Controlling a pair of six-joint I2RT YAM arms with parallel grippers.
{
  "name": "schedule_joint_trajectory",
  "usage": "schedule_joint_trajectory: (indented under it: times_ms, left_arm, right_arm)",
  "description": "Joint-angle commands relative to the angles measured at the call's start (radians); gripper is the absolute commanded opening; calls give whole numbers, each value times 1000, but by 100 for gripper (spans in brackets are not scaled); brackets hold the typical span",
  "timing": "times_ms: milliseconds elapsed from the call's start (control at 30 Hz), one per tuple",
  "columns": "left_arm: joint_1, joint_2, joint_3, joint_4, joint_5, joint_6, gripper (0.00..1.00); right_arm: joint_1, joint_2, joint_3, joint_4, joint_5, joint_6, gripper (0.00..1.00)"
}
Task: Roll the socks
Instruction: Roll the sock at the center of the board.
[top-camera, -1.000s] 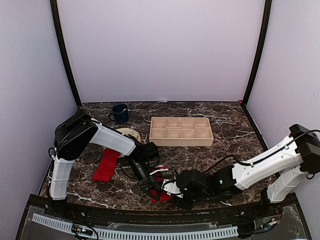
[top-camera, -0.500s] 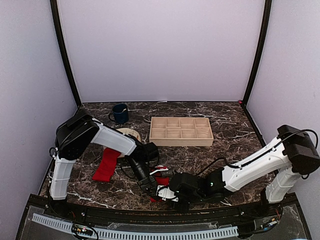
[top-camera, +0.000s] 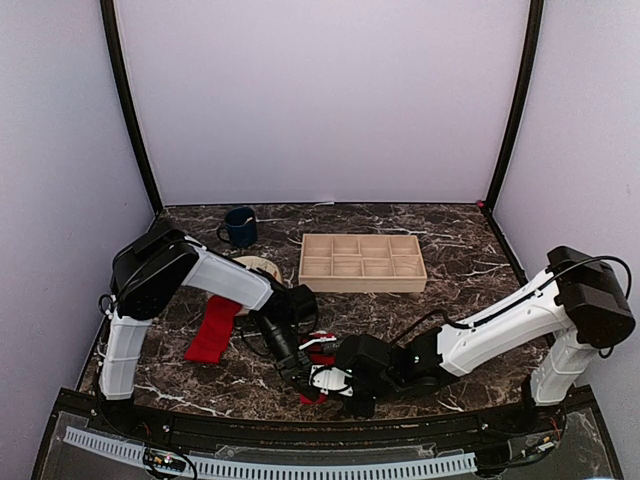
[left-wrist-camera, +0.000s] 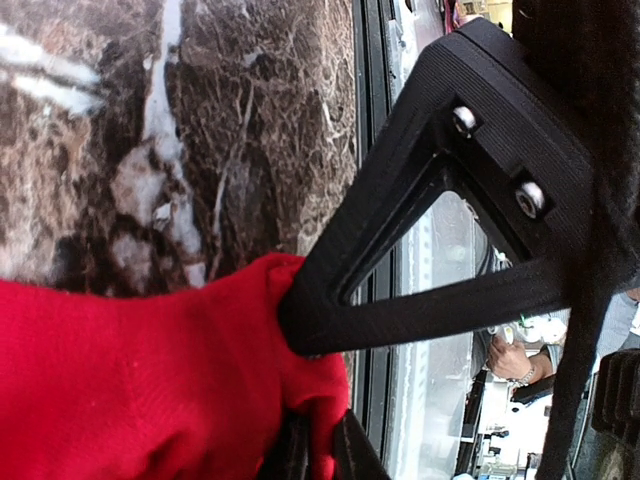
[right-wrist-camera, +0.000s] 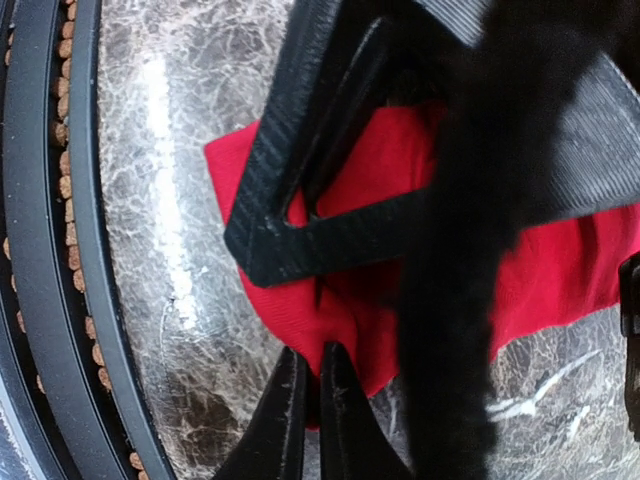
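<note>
One red sock (top-camera: 213, 330) lies flat and long at the left of the marble table. The other sock (top-camera: 322, 358) is bunched near the front edge, between the two grippers. My left gripper (top-camera: 298, 372) is shut on one end of it; in the left wrist view the red fabric (left-wrist-camera: 130, 380) is pinched between the black fingers (left-wrist-camera: 300, 325), the gripper (left-wrist-camera: 310, 385) close to the table's edge. My right gripper (top-camera: 322, 378) is shut on the same end: in the right wrist view a fold of the sock (right-wrist-camera: 340, 300) sits squeezed in the gripper (right-wrist-camera: 290, 315).
A beige round plate (top-camera: 258, 268) sits behind the flat sock. A dark blue mug (top-camera: 240, 227) stands at the back left. A wooden compartment tray (top-camera: 360, 262) lies at the back centre. The black front rail (top-camera: 300, 425) runs just beyond the grippers.
My right arm has slid left to the bunched sock and its jaws have closed on the fabric. The left gripper has kept its hold and place.
</note>
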Motion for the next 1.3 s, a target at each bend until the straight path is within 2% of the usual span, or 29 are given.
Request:
schedule_joint_trajectory:
  times_ms: [0, 167, 433, 933, 1267]
  left_arm:
    - [9, 43, -5, -23, -89, 21, 12]
    - [18, 21, -5, -10, -149, -18, 20]
    - [59, -79, -38, 55, -269, -111, 26]
    - [66, -241, -118, 118, -328, -183, 26]
    - [103, -364, -189, 228, -454, -254, 27]
  right_arm:
    - [-30, 36, 26, -10, -57, -1, 6]
    - [-49, 52, 43, -38, -105, 3, 0]
    - [-66, 51, 44, -60, -149, 23, 0]
    - [-102, 101, 120, -130, -224, 76, 0]
    - [-139, 101, 136, -150, -300, 151, 0]
